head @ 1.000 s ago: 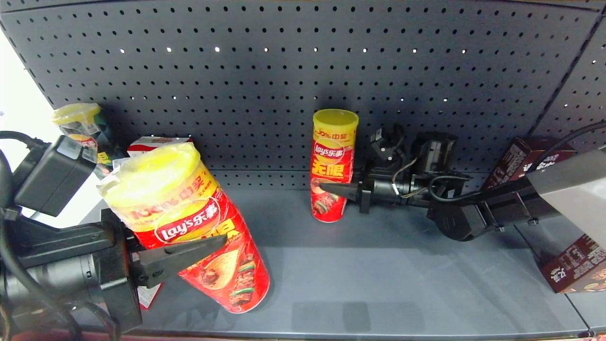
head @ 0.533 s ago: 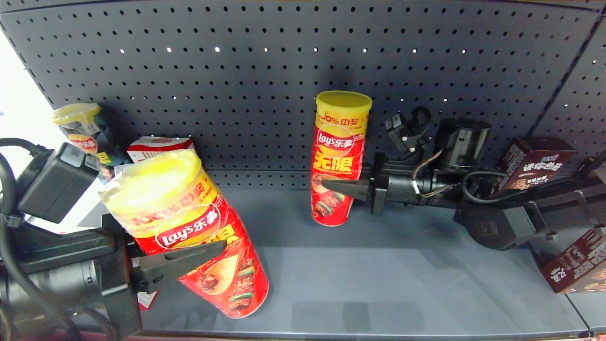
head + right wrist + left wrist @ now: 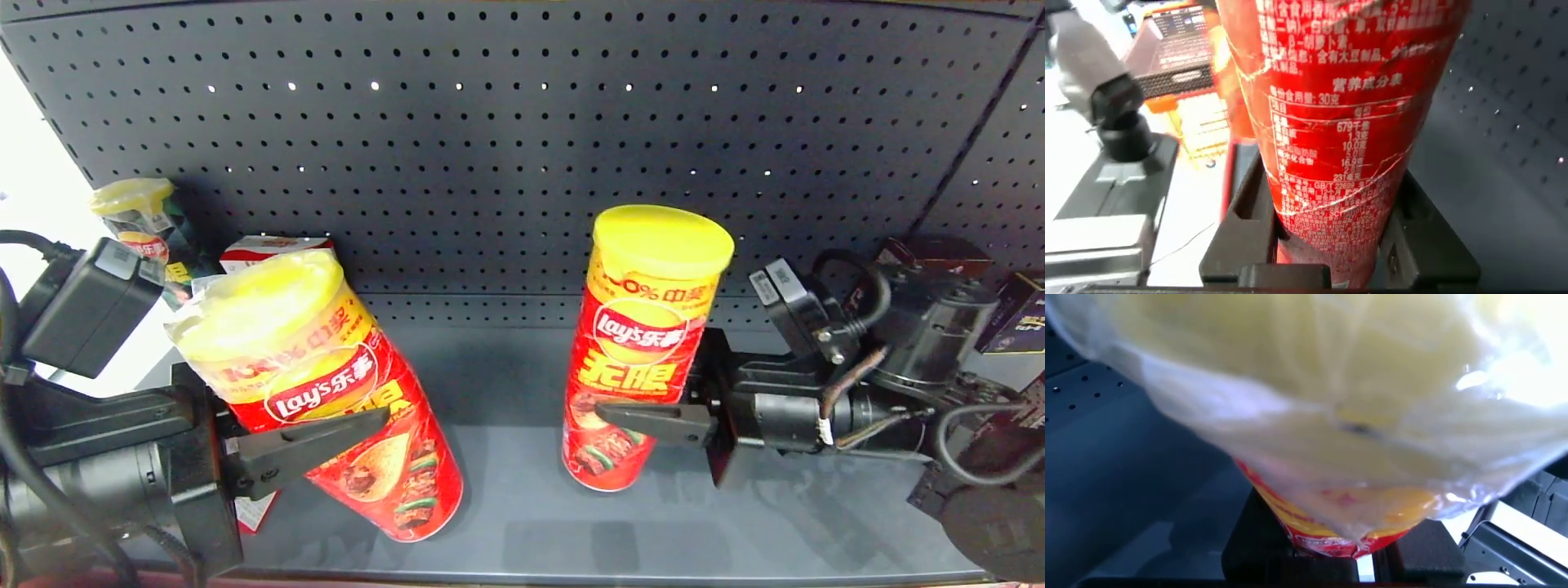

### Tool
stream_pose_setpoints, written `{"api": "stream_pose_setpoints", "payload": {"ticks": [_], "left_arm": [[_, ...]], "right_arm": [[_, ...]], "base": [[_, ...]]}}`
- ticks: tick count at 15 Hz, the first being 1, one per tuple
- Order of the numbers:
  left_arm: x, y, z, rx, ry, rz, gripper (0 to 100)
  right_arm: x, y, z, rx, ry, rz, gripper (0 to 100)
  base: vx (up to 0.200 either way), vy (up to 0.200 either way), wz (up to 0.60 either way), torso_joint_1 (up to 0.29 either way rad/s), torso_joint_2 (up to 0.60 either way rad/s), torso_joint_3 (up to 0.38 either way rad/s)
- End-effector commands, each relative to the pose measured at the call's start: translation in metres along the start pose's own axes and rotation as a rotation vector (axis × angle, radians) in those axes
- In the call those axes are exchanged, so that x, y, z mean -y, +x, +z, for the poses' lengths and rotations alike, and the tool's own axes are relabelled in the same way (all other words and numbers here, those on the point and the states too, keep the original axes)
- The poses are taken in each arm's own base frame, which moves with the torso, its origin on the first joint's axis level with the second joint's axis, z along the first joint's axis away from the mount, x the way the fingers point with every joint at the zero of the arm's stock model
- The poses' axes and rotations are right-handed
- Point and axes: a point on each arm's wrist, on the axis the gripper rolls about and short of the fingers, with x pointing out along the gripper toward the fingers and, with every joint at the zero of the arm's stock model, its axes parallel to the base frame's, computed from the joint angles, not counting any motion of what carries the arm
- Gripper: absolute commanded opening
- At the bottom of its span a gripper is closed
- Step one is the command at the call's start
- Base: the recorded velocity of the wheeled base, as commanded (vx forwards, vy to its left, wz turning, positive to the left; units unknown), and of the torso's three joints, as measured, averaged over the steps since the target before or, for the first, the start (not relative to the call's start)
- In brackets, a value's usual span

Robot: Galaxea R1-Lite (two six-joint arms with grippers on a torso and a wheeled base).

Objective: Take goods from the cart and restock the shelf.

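My left gripper point(image 3: 326, 429) is shut on a red chip can point(image 3: 326, 384) with a yellow lid under clear wrap. The can leans at the shelf's front left, and its lid point(image 3: 1331, 392) looms close in the left wrist view. My right gripper point(image 3: 645, 418) is shut on a second red chip can point(image 3: 645, 343) with a yellow lid, tilted slightly, right of centre near the front of the shelf point(image 3: 506, 384). The right wrist view looks along this can's printed side point(image 3: 1339, 147), held between the jaws. Whether either can's base touches the shelf is unclear.
At the back left stand another yellow-lidded can point(image 3: 135, 212) and a white and red box point(image 3: 273, 245). Dark brown boxes point(image 3: 935, 249) sit at the far right. The pegboard wall point(image 3: 522, 122) closes the back. Bare shelf lies between the two held cans.
My right gripper has carried its can from the back centre of the shelf forward and to the right. The left arm and its can have stayed put.
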Motion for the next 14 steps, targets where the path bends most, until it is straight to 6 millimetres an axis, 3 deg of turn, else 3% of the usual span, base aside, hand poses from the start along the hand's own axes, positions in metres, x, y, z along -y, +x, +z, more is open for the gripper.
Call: {"api": "stream_pose_setpoints", "payload": {"ticks": [1,4,14], "left_arm": [[0.000,0.000,0.000,0.000,0.000,0.001,0],[0.000,0.000,0.000,0.000,0.000,0.001,0],[0.000,0.000,-0.002,-0.005,-0.004,0.004,0]], "right_arm": [[-0.021,-0.016,-0.012,-0.012,0.014,0.004,0],[-0.027,-0.019,-0.025,-0.032,0.035,0.011,0],[-0.017,-0.008,-0.049,-0.070,0.030,0.026,0]], "base": [[0.000,0.000,0.00,0.000,0.00,0.000],[0.000,0.000,0.00,0.000,0.00,0.000],[0.000,0.000,0.00,0.000,0.00,0.000]]}}
